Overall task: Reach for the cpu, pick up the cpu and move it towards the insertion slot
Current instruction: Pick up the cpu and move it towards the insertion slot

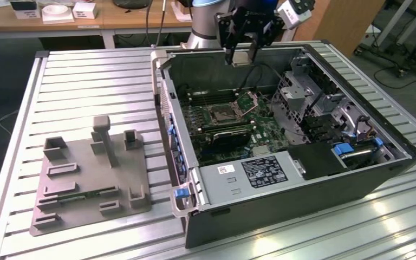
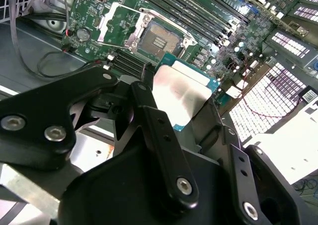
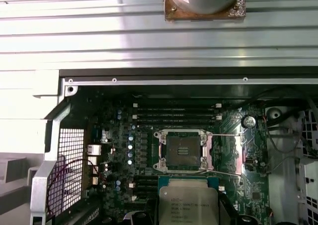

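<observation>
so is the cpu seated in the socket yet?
No. The cpu is held in the gripper above the board; the insertion slot lies open.

Slatted metal table (image 1: 85, 81) — open computer case (image 1: 287, 206), grey fixture tray (image 1: 85, 184).

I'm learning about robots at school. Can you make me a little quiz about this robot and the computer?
1. True or false: the gripper holds the cpu above the open computer case.
2. The insertion slot is: A) covered by its plate, B) open and empty, C) filled by a chip.
3. In the exterior view, on which side of the case does the grey holder tray lie?

Key: 1 true. 2 B. 3 the exterior view's left.
</observation>
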